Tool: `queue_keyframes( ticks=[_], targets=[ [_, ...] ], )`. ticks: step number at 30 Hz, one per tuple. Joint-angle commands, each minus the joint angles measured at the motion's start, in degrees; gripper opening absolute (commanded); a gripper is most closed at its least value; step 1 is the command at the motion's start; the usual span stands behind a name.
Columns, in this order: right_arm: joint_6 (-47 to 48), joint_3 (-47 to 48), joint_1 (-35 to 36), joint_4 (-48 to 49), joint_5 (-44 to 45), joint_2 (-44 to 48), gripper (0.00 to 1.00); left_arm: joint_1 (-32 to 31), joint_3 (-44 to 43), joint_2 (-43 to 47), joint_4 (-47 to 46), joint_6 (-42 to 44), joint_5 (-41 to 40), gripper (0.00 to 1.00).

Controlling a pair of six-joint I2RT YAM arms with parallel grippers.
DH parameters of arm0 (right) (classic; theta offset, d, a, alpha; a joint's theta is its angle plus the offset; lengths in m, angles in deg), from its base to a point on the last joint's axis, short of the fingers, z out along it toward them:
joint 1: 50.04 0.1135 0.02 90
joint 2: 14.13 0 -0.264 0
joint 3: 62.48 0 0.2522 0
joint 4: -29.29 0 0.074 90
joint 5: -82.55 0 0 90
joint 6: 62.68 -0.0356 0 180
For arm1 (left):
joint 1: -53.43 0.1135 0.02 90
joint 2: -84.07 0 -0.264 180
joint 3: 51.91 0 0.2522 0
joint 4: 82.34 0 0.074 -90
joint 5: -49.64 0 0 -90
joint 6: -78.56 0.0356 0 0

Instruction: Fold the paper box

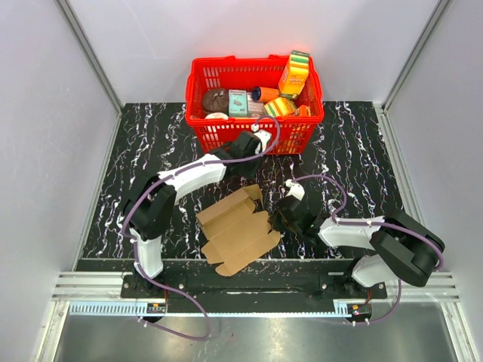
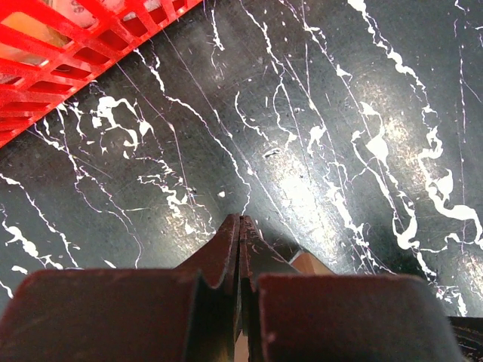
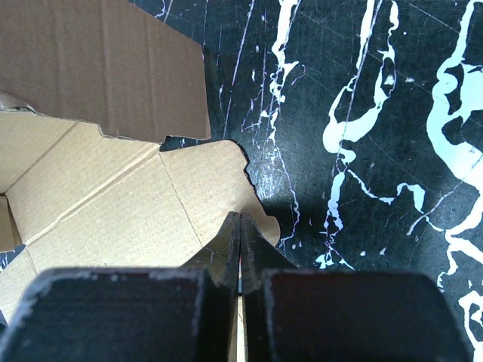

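The paper box (image 1: 238, 230) is a plain brown cardboard sheet lying mostly flat on the black marble mat, with one panel raised at its far left. My right gripper (image 1: 281, 217) is shut at the sheet's right edge. In the right wrist view its closed tips (image 3: 240, 216) sit over a rounded tab of the sheet (image 3: 113, 204), with nothing visibly pinched. My left gripper (image 1: 243, 154) is shut and empty, between the sheet's far corner and the basket. In the left wrist view its tips (image 2: 241, 219) are over bare mat, and a small cardboard corner (image 2: 308, 262) shows beside them.
A red plastic basket (image 1: 249, 132) with several colourful packages stands at the back of the mat, close behind the left gripper; it also shows in the left wrist view (image 2: 60, 45). Grey walls enclose the sides. A metal rail runs along the near edge.
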Motion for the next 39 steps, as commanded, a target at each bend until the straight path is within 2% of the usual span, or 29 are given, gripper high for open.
queue_keyframes(
  ticks=[1,8,32,39],
  targets=[
    [-0.66,-1.48,-0.56,-2.14,1.11,-0.86,0.0,0.04,0.64,0.07,-1.33,1.5,2.61,0.0],
    [-1.1,-1.48,-0.56,-2.14,1.2,-0.95,0.0,-0.93,0.55,-1.24,-0.9,2.47,7.35,0.0],
    [-1.98,-1.74,-0.56,-2.4,1.82,1.16,0.0,-2.95,1.52,-0.72,1.83,3.09,9.82,0.0],
    [-0.32,-0.34,-0.56,-4.86,1.73,7.92,0.17,-3.04,1.87,-0.36,1.74,3.0,9.82,0.0]
  ],
)
